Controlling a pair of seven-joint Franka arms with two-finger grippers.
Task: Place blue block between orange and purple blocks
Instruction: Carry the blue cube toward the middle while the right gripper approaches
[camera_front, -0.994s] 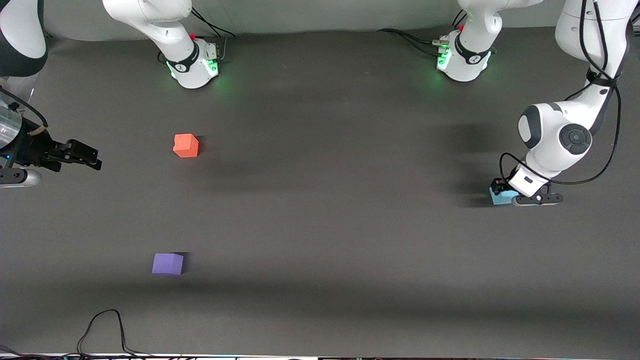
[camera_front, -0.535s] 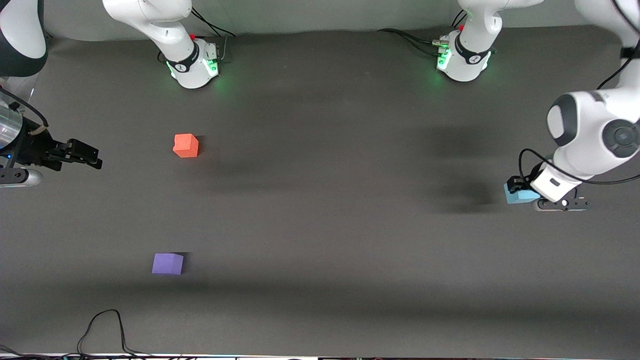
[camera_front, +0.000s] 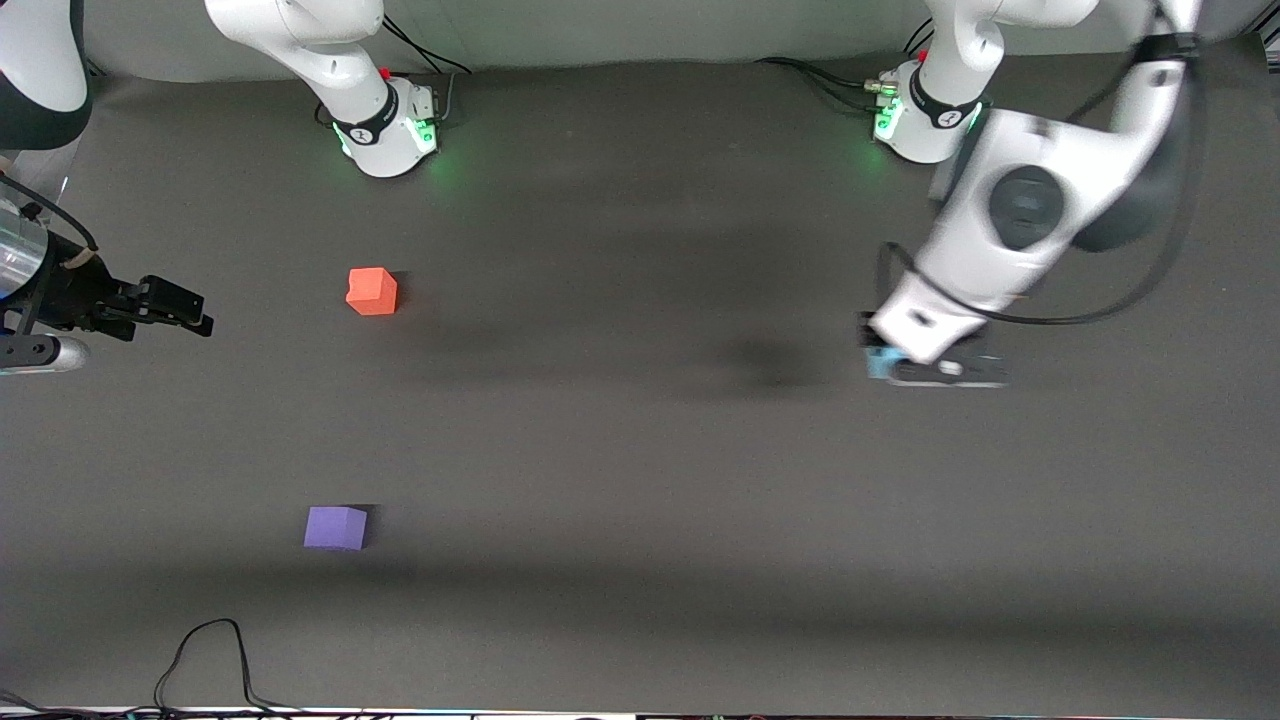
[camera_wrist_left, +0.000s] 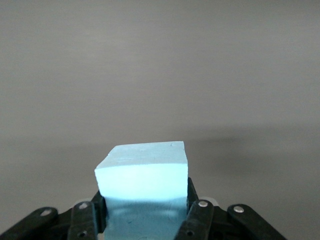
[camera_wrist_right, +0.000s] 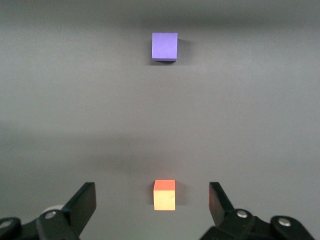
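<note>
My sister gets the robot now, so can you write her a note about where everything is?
Left gripper: shut on the small sky-blue foam cube, up in the air over the table's left-arm end.
Right gripper: open, holding nothing, waiting at the right-arm end.
Orange-red foam cube and violet-purple foam cube: on the table toward the right arm's end, apart, purple nearer the front camera.
Done: blue cube picked up.
Left: carry it over, set it in the gap between those two, let go.

Dark grey table, pale wall.
</note>
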